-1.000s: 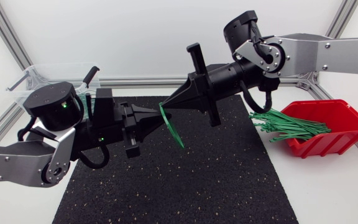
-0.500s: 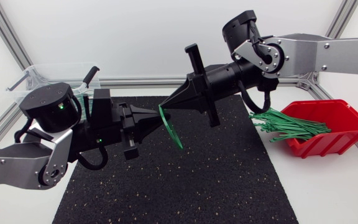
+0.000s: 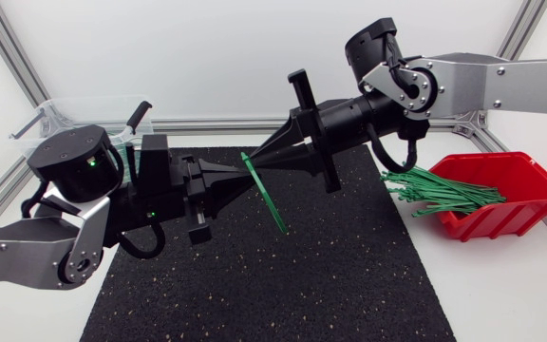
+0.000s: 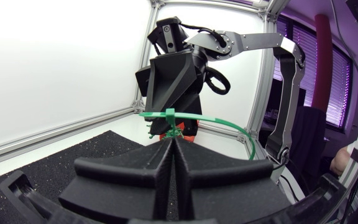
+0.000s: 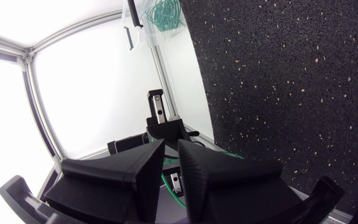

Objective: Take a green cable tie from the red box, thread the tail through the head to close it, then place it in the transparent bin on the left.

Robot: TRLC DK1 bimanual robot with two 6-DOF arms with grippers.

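Note:
Above the middle of the black mat, a closed green cable tie point(image 3: 266, 195) hangs as a loop between my two grippers, which meet tip to tip. My left gripper point(image 3: 247, 179) is shut on the tie; in the left wrist view the tie's head point(image 4: 169, 114) and strap sit just past its tips point(image 4: 173, 140). My right gripper point(image 3: 255, 163) points at the tie's upper end, its fingers a narrow gap apart point(image 5: 170, 152). The red box point(image 3: 516, 204) at the right holds several green ties point(image 3: 444, 193). At the back left stands the transparent bin point(image 3: 41, 119).
The black mat point(image 3: 349, 275) covers the table's middle. An aluminium frame rail point(image 3: 226, 123) runs along the back edge. In the right wrist view the transparent bin point(image 5: 143, 28) holds several looped green ties point(image 5: 166, 12).
The right gripper's fingers have parted slightly and it has drawn back a little. The tie loop has tilted and now hangs a bit lower from the left gripper.

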